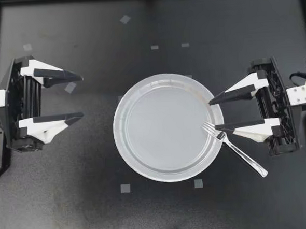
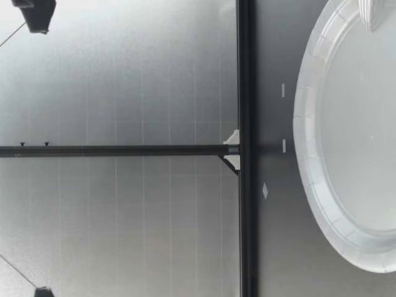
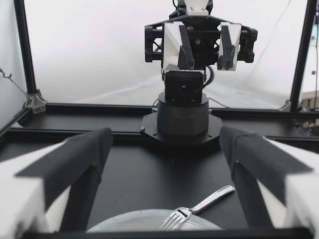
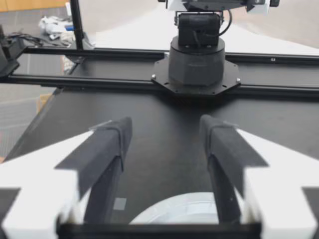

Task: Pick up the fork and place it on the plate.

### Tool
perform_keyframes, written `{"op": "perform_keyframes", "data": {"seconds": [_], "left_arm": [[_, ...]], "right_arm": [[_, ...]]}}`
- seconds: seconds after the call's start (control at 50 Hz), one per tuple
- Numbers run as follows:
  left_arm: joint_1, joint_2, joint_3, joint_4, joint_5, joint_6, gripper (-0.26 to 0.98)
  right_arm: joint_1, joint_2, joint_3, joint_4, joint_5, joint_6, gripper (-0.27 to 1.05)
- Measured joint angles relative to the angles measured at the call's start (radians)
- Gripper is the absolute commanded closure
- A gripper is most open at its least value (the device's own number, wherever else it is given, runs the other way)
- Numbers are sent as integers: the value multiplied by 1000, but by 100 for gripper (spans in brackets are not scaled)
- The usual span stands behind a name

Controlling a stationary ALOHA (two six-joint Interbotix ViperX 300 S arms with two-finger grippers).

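Slim silver steel fork (image 1: pixel 234 148), seemingly stiff and slippery, rests tines on the round white paper plate (image 1: pixel 146 174) at four o'clock; pinch mid-handle; right end effector (image 1: pixel 213 113) spread

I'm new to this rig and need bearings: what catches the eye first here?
A large white plate sits centred on the black table. A silver fork lies with tines on the plate's rim, handle out on the table, close by the right gripper, jaws open.
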Motion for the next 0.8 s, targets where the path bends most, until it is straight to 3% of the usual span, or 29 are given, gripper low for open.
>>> {"op": "perform_keyframes", "data": {"seconds": [0.38, 0.8], "left_arm": [[0, 92, -29, 0, 0, 3, -17], [0, 81, -29, 0, 0, 3, -17]], "right_arm": [[0, 3, 2, 2, -25, -2, 18], [0, 34, 5, 2, -32, -2, 18]]}}
